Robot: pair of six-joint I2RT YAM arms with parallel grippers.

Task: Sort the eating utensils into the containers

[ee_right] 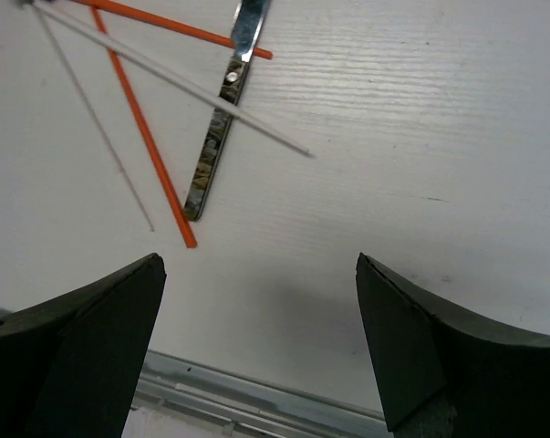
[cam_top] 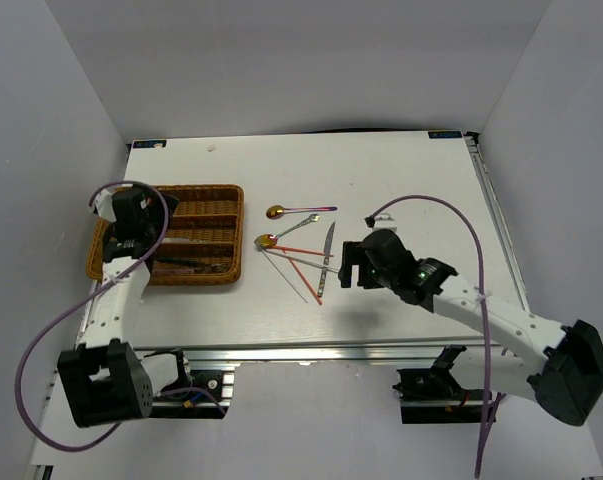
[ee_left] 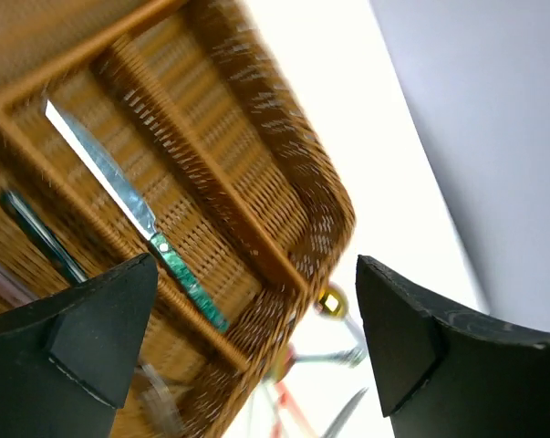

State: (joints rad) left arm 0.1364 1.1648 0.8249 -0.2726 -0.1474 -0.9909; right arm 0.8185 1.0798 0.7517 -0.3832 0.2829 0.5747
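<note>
Knife (ee_left: 140, 222) beneath left end effector (ee_left: 256, 271)

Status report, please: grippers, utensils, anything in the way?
Left gripper open over tray, green-handled knife inside. Right gripper open, empty, near loose knife. Silver chopstick lies across that knife.

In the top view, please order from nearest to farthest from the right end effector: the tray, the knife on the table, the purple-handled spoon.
1. Knife, just left of the right end effector.
2. Purple-handled spoon, farther back and left.
3. Tray, at the far left.
</note>
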